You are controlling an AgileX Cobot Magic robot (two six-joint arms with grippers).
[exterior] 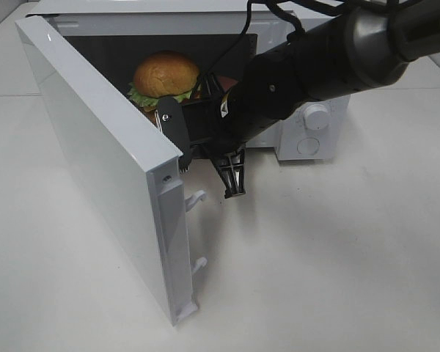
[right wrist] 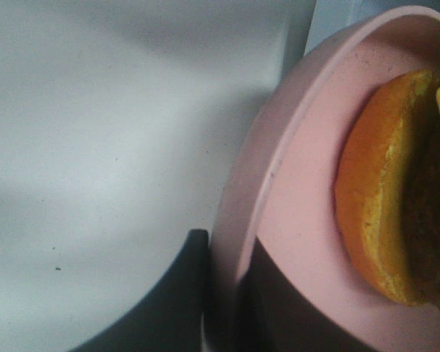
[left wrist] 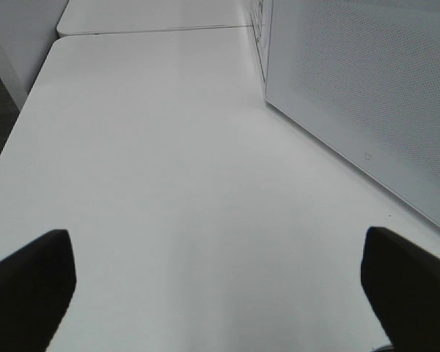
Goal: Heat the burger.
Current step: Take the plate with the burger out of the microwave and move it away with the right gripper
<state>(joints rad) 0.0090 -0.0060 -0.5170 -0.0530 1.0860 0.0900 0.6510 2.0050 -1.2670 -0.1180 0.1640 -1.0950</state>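
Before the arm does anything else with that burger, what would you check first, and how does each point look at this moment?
1. Microwave door swung wide open: ok.
2. Burger sits upright inside the microwave: ok.
3. Right gripper closed on the rim of the pink plate under the burger: ok.
4. Plate fully set down on the oven floor: cannot tell, the arm hides it.
5. Left gripper open, holding nothing, over bare table beside the door: ok.
6. Door's closing path free: not ok, the right arm reaches through the opening.
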